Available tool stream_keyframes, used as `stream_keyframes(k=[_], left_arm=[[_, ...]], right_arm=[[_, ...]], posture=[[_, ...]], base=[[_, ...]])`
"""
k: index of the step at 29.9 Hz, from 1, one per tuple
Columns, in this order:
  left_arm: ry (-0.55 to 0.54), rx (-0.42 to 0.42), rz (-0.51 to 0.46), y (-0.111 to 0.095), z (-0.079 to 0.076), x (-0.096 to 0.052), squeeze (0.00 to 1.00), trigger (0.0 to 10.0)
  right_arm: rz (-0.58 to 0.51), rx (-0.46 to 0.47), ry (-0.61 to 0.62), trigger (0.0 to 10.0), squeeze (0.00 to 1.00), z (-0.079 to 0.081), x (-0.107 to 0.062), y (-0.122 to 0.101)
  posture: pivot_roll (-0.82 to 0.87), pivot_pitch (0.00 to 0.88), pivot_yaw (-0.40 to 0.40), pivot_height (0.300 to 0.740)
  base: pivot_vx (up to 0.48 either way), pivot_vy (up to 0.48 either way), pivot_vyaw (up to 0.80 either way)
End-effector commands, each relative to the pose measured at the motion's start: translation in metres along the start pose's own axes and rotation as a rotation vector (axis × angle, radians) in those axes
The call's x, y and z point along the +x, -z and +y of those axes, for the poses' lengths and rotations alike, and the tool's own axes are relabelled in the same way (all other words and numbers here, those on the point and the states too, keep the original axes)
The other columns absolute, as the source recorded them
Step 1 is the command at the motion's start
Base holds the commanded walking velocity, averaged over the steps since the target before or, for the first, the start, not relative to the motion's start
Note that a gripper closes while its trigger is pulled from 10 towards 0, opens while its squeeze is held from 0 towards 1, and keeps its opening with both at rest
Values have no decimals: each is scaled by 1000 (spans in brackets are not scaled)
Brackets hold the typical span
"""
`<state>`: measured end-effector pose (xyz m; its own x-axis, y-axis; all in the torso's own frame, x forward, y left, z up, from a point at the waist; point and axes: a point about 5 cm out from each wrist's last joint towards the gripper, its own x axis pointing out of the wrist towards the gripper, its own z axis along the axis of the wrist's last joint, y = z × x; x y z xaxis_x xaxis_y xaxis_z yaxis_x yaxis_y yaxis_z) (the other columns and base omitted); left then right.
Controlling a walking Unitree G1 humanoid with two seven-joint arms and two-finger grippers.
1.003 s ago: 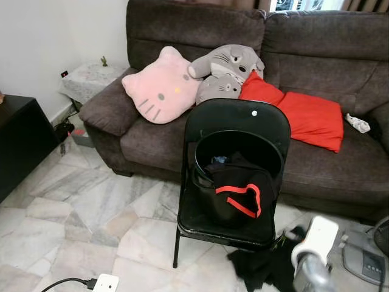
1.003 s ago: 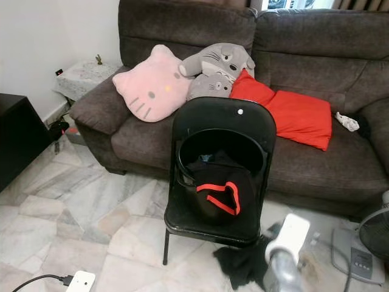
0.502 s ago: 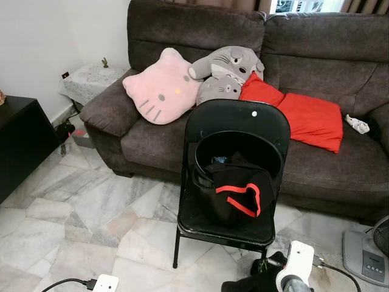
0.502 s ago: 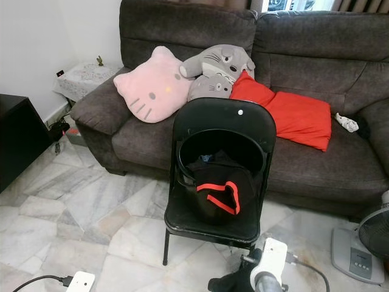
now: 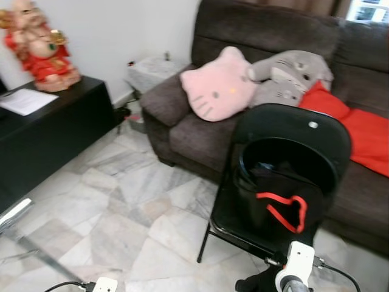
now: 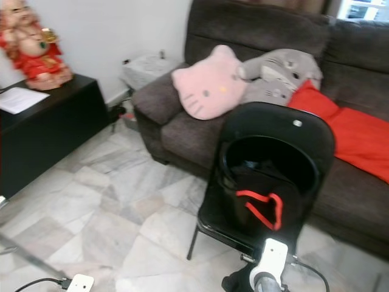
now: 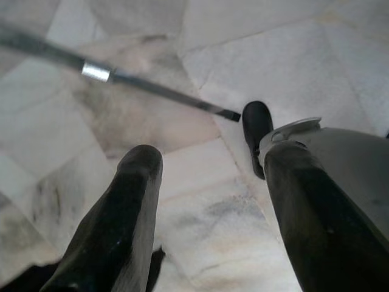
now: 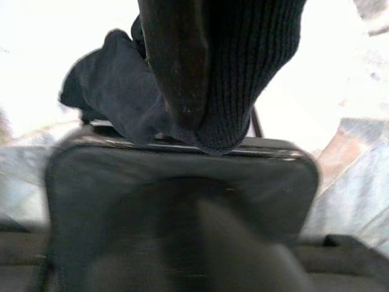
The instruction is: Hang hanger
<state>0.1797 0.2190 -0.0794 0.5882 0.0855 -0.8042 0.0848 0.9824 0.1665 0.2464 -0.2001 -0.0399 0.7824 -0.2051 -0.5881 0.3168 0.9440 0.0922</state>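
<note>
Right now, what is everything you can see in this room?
Sofa: one, dark brown, against the wall.
Cushions: one pink cat-face, one red, on the sofa.
Plush toys: two, grey, on the sofa.
Folding chair: one, black, before the sofa.
Bucket: one, black, on the chair, holding a black bag with red straps.
Cabinet: one, black, at the left wall.
Figurine: one, red, on the cabinet.
Paper: one, white, on the cabinet.
Dark cloth: one, in the right fingers.
Left fingers: black, apart, above the floor.
</note>
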Motion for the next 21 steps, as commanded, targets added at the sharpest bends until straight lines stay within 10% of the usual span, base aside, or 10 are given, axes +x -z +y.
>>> stream_keyframes(k=[1,21], left_arm=[[-10,7,19,6,4,-1,0,10000],[-14,-23,6,-4,1,1,0,10000]], right_arm=[[3,1,-8,10000,0,2,-1,4],[25,5,7,10000,0,-3,1,1]], posture=[[-132,39,31,740],[-111,0,14,740]], base=[[0,0,800],[0,0,800]])
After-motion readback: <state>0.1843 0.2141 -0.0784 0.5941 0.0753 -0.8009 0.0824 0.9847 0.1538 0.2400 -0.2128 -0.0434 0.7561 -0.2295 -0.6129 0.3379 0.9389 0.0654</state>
